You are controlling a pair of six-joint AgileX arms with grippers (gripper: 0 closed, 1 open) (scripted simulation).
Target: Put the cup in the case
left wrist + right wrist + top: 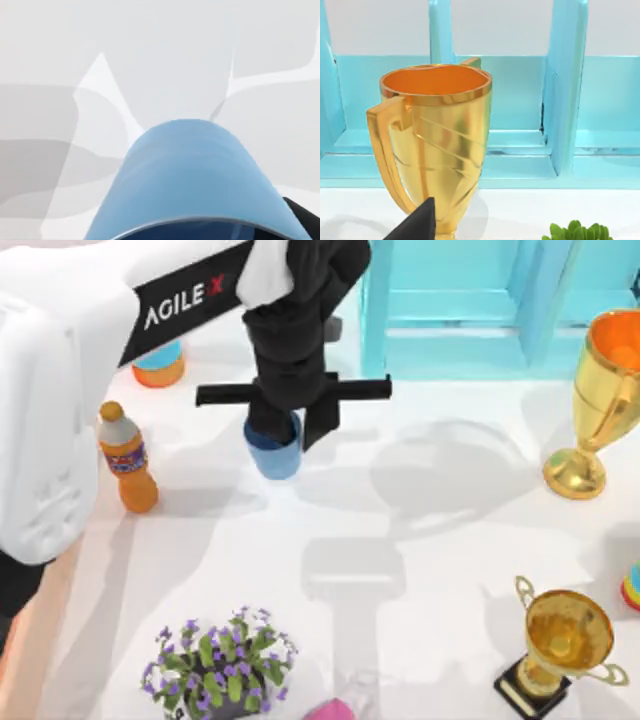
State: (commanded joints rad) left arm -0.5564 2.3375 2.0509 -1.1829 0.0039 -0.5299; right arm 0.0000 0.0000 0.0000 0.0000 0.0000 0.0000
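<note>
Here the left gripper [290,430] reaches straight down, fingers clamped on the cup [275,455].

cup [277,455]: our left gripper [290,430] hides its rim from above
crate [470,300]: cut by the top edge
pink object [335,708]: cut off, we cannot identify it

We see a small plain blue plastic tumbler [277,455], paler outside and darker blue inside. Our left arm is white with a black band lettered in white, ending in a black left gripper [290,430]. The slatted crate [480,310] is turquoise. Two trophy cups [600,400] shine gold, one orange inside. The plastic bottle [128,458] is orange with a purple label. The potted plant [220,665] has green leaves and purple flowers.
</note>
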